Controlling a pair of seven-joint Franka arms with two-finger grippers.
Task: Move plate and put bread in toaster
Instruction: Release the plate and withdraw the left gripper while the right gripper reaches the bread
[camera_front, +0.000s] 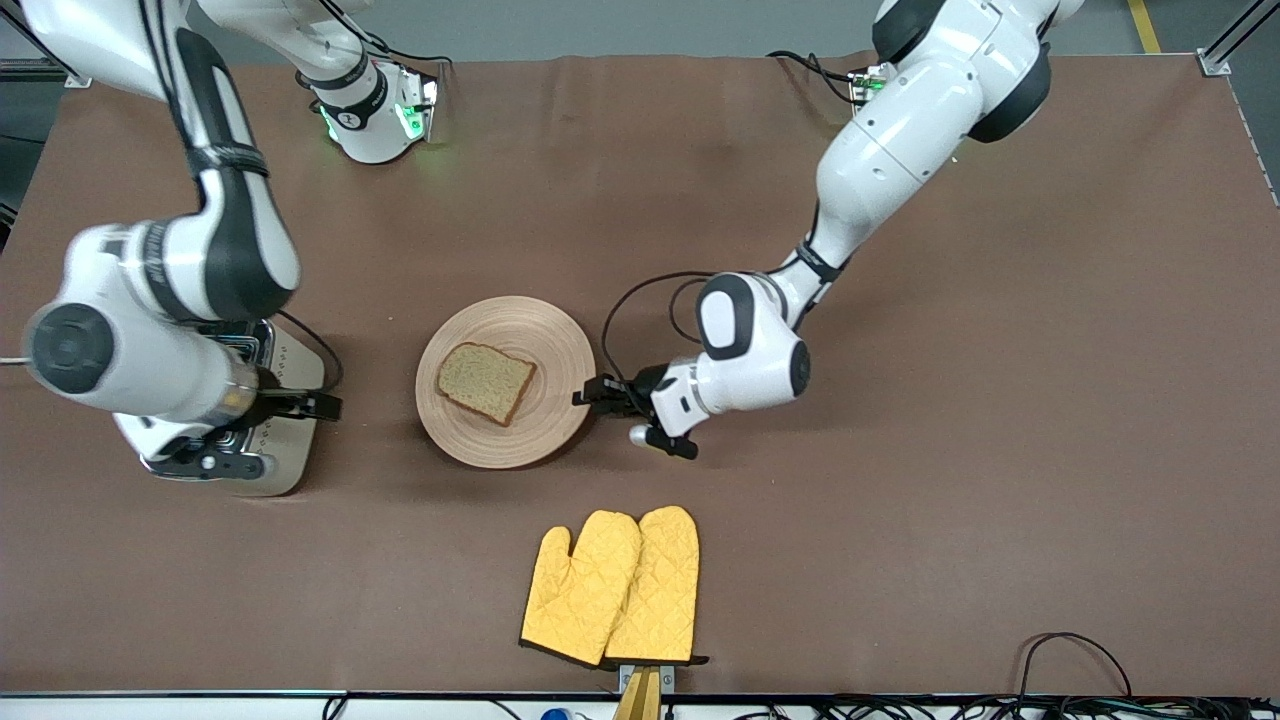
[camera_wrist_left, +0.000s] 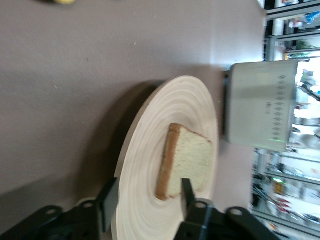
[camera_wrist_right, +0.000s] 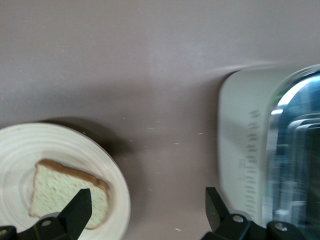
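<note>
The bread (camera_front: 486, 382) lies on the plate (camera_front: 540, 330). My left end effector (camera_front: 598, 393) straddles the plate's rim, fingers parted, one above, one below. My right end effector (camera_wrist_right: 145, 210) hangs wide open, empty, over the toaster (camera_front: 290, 400) beside the plate.

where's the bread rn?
The bread lies flat on the plate mid-table, between the toaster at the right arm's end and the left gripper at the plate's rim.

speckled bread (camera_front: 485, 382) slice lies flat on the wooden plate (camera_front: 555, 345) mid-table; cream toaster (camera_front: 290, 420) stands near the right arm's edge.
</note>
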